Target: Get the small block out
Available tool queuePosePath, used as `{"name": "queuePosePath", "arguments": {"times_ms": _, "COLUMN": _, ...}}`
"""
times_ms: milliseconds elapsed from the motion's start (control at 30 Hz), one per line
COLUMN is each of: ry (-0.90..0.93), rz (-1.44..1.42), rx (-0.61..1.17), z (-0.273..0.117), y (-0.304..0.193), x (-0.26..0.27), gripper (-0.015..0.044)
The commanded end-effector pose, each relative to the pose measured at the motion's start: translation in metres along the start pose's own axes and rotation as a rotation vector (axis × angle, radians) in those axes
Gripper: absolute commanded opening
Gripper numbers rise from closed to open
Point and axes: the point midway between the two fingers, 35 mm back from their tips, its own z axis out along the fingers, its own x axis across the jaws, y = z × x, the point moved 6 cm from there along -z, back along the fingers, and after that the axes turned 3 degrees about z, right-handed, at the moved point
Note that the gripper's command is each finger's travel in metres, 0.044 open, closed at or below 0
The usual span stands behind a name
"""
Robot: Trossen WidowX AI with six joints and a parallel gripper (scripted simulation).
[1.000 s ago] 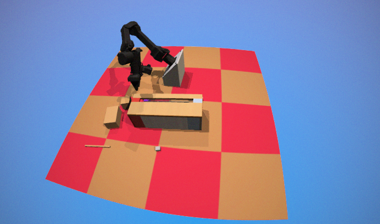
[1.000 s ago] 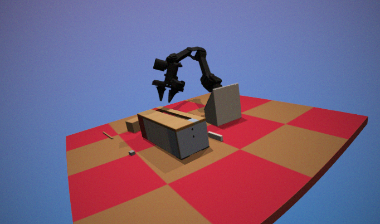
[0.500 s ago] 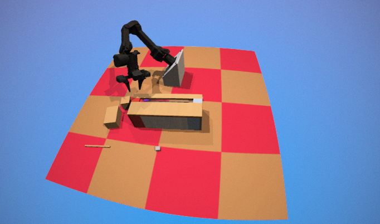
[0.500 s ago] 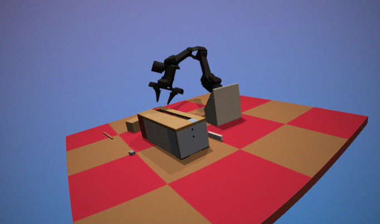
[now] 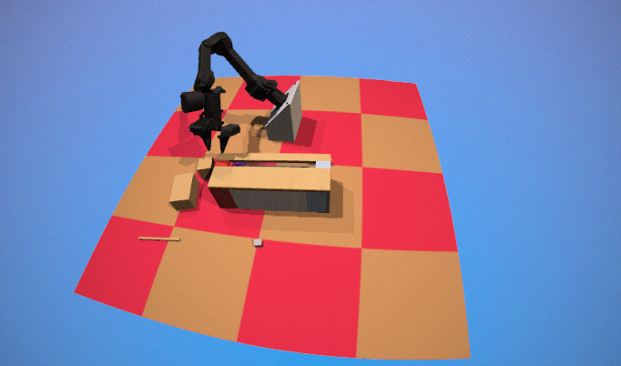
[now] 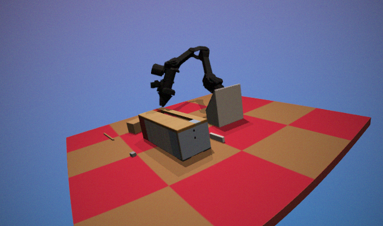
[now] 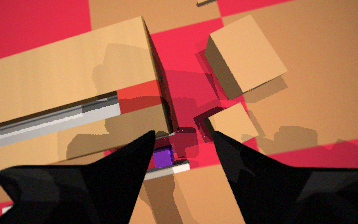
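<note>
The box has a light wooden lid (image 5: 269, 178) (image 6: 162, 120) (image 7: 65, 65) with a long slot, a red section at its left end and a pale one at its right end. The small purple block (image 5: 239, 163) (image 7: 163, 157) shows in the wrist view on the table just beyond the box's rear edge, near its left end, beside a white strip (image 7: 181, 166). In the top view it shows through the slot. It is hidden in the exterior view. My gripper (image 5: 216, 151) (image 6: 163, 106) (image 7: 184, 134) is open and empty, pointing down above the rear left end of the box.
A large wooden block (image 5: 183, 191) (image 6: 135, 126) (image 7: 247, 55) and a smaller one (image 5: 204, 166) (image 7: 234, 121) stand left of the box. A thin stick (image 5: 159, 238) (image 6: 109, 136) and a grey cube (image 5: 258, 242) (image 6: 132, 154) lie in front. A white bar (image 6: 217, 137) lies behind its right end.
</note>
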Motion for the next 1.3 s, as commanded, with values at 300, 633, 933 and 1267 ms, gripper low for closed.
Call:
{"name": "queuePosePath", "arguments": {"times_ms": 300, "ry": 0.092, "rz": 1.322, "rx": -0.053, "z": 0.008, "y": 0.006, "x": 0.001, "gripper": 0.0285}}
{"name": "queuePosePath", "arguments": {"times_ms": 633, "ry": 0.031, "rz": 2.051, "rx": -0.002, "z": 0.027, "y": -0.019, "x": 0.013, "gripper": 0.0285}}
{"name": "queuePosePath", "arguments": {"times_ms": 933, "ry": -0.017, "rz": 2.58, "rx": 0.005, "z": 0.039, "y": -0.036, "x": 0.022, "gripper": 0.0285}}
{"name": "queuePosePath", "arguments": {"times_ms": 1267, "ry": -0.089, "rz": 2.874, "rx": 0.062, "z": 0.043, "y": -0.057, "x": 0.039, "gripper": 0.0285}}
